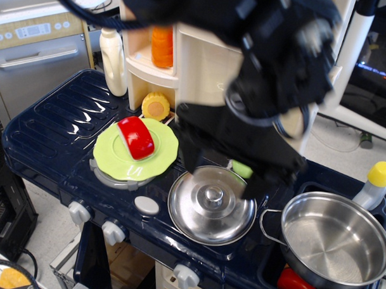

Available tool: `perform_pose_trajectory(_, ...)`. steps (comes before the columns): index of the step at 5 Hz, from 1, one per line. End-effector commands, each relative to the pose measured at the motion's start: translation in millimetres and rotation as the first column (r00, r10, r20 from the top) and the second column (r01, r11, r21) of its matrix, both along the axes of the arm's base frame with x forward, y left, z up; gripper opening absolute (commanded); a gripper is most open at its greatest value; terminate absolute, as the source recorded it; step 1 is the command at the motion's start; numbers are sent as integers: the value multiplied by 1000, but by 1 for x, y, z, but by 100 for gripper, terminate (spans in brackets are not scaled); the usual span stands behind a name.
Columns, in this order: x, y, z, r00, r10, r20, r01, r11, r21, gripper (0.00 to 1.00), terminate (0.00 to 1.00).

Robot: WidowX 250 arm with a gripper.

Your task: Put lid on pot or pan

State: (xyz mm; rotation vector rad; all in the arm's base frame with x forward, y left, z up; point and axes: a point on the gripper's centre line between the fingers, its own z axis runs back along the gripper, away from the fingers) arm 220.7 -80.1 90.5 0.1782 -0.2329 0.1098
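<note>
The shiny domed steel lid [212,205] with a centre knob lies flat on the dark blue toy stove, front centre. The steel pan [337,242] with wire loop handles sits empty at the right, over the sink. My gripper [225,171], black and motion-blurred, hangs just above the lid's far edge. Its two fingers stand apart, one at the lid's left rear [191,154], one at its right rear [260,185]. It holds nothing.
A light-green scalloped plate [113,155] with a red piece [136,137] sits left of the lid. A green lime [241,168] is half hidden behind my gripper. A yellow-capped bottle [375,184], white bottle [112,50], carrot [162,45] and the cream shelf unit stand behind.
</note>
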Motion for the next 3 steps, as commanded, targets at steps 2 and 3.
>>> perform_pose_trajectory(2,22,26,-33,1000,-23,-14,22,998,-55,100,0)
perform_pose_trajectory(3,23,28,-49,1000,11,-15,-12,997,-75,100,0)
